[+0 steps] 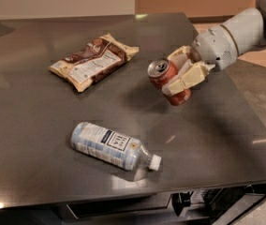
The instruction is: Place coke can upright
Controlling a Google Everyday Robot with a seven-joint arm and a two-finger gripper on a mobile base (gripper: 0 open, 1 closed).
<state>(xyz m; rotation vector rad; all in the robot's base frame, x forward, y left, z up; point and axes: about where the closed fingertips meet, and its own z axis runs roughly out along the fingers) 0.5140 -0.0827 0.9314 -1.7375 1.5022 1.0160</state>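
Observation:
The coke can (163,75) is red-brown with a silver top and pull tab. It is tilted, top pointing up and left, and held above the dark table (39,125) right of centre. My gripper (184,74) comes in from the right on a grey-white arm. Its cream fingers (189,78) are shut on the can's body. The can's lower end (179,99) hangs a little above the tabletop.
A brown and cream snack bag (93,60) lies at the back left. A clear plastic water bottle (114,146) with a blue-white label lies on its side near the front edge, cap pointing right. The table's right edge is close behind the arm.

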